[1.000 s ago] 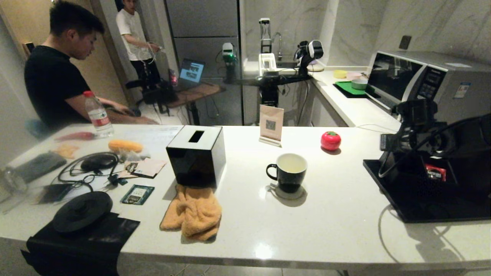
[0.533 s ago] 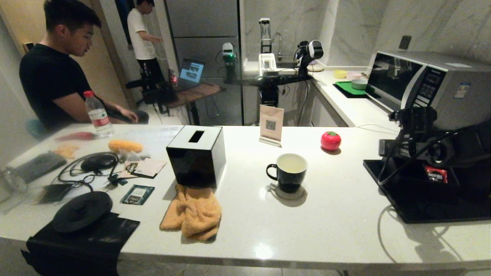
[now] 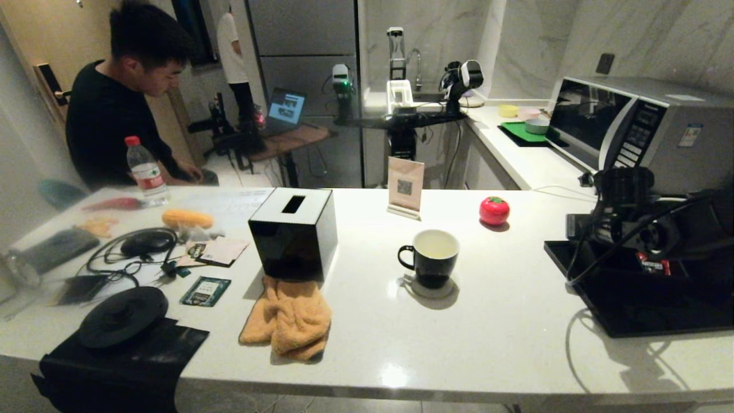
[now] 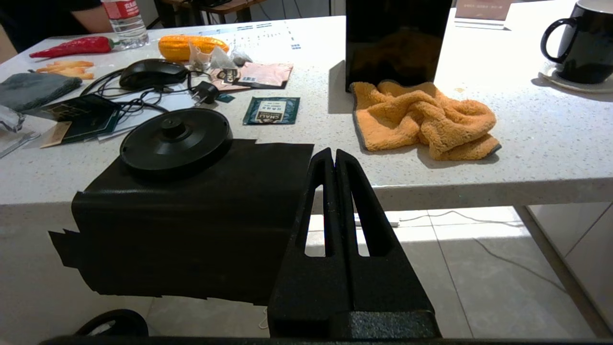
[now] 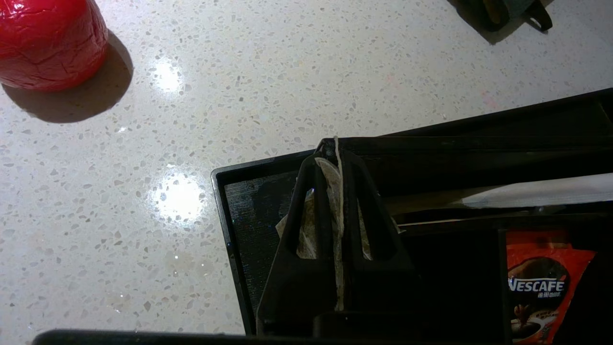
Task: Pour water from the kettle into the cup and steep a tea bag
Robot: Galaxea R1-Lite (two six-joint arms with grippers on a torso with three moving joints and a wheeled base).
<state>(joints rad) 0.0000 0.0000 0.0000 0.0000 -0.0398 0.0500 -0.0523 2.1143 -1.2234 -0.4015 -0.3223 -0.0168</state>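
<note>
A: Tea bag [image 5: 330,211]: it sits pinched between the fingers of the right gripper [image 5: 334,153], over the far left corner of the black compartmented box [image 5: 239,230] at your right. Its thin string [image 5: 338,191] runs straight up along the closed jaws, so the bag's long axis lies along the fingers, its flat faces pressed by the pads.

B: Why held there, and not by the string?

A: Judgement only: a pinch on the paper body keeps the bag from swinging while you carry it. The red sachet [image 5: 541,282] lies in a neighbouring compartment, apart from the gripper.

B: Left arm?

A: The left gripper [image 4: 334,155] hangs parked higher than the counter top, by its near edge, fingers pressed together on nothing. Just beyond it the kettle base [image 4: 175,143] rests on a black mat [image 4: 191,215], with no kettle on it.

B: Farther out?

A: The cup [image 3: 430,258] stands mid-counter on a coaster, handle toward your left, only its pale inner wall visible inside. Whether pouring is done doesn't show; the bag must travel leftward to the cup. Behind it stands the red tomato-shaped object [image 3: 494,210].
</note>
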